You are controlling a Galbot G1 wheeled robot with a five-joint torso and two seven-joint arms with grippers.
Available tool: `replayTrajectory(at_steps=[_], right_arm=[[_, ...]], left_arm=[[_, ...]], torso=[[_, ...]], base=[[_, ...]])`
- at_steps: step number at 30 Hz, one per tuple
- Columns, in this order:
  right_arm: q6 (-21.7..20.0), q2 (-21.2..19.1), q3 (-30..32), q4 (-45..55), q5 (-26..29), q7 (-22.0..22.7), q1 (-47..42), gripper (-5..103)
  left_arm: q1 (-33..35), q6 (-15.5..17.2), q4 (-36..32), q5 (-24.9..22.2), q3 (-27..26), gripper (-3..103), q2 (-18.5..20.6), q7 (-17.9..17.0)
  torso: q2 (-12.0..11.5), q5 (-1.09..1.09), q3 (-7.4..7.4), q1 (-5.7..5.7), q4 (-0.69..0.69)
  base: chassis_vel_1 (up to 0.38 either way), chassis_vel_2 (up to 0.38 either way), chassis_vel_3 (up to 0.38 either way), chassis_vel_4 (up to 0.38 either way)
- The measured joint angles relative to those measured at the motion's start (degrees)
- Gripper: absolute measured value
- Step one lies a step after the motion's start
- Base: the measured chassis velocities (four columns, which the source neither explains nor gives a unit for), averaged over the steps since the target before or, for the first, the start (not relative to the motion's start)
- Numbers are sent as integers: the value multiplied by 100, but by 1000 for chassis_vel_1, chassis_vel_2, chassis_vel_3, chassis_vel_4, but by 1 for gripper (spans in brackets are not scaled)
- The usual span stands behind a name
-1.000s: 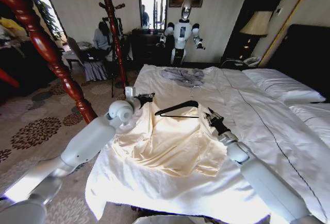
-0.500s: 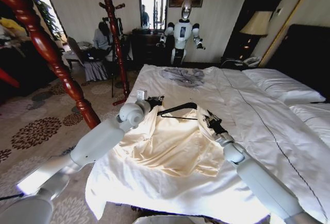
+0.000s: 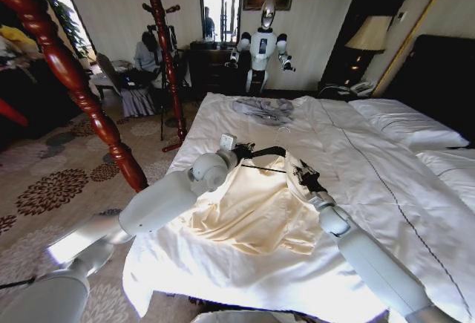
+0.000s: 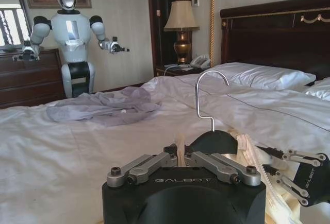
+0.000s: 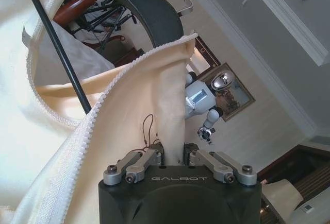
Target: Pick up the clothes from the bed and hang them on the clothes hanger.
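The clothes (image 3: 252, 204), a pale cream shirt, are lifted at the collar end above the bed (image 3: 386, 167) and drape down onto the sheet. My left gripper (image 3: 242, 149) is shut on one cream edge (image 4: 180, 151), at the left arm of the black clothes hanger (image 3: 266, 151). Its silver hook (image 4: 205, 94) stands up just beyond the fingers. My right gripper (image 3: 301, 174) is shut on the other zipped edge of the clothes (image 5: 172, 131), which is pulled over one shoulder of the clothes hanger (image 5: 149, 7). The right gripper (image 4: 289, 170) also appears in the left wrist view, close by.
A grey-blue garment (image 3: 263, 109) lies crumpled farther up the bed. A dark red wooden coat stand (image 3: 159, 33) rises left of the bed, and another post (image 3: 67, 70) stands nearer. A white robot (image 3: 261, 48) stands by the far wall. Pillows (image 3: 401, 122) lie at the right.
My left gripper has carried its edge of the shirt rightward toward the hanger's middle. The shirt has bunched in narrower under the hanger. The right gripper has hardly moved.
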Motion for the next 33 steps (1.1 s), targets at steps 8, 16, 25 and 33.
replayTrajectory(at_steps=[8,16,25,33], right_arm=[[-19,34,-9,101,-5,9,-4,18],[73,205,-4,146,-346,12,-10,18],[149,246,27,182,-420,52,-10,18],[309,294,75,428,-485,71,-93,18]], left_arm=[[-134,-11,26,220,168,0,-185,75],[-364,-58,147,483,442,0,-436,219],[-425,-119,25,711,726,0,-340,430],[-290,-202,-149,828,979,0,-253,490]], torso=[[0,0,0,0,-2],[0,0,0,0,0],[0,0,0,0,0],[0,-1,0,0,-1]], base=[[0,0,0,0],[0,0,0,0],[0,0,0,0],[0,0,0,0]])
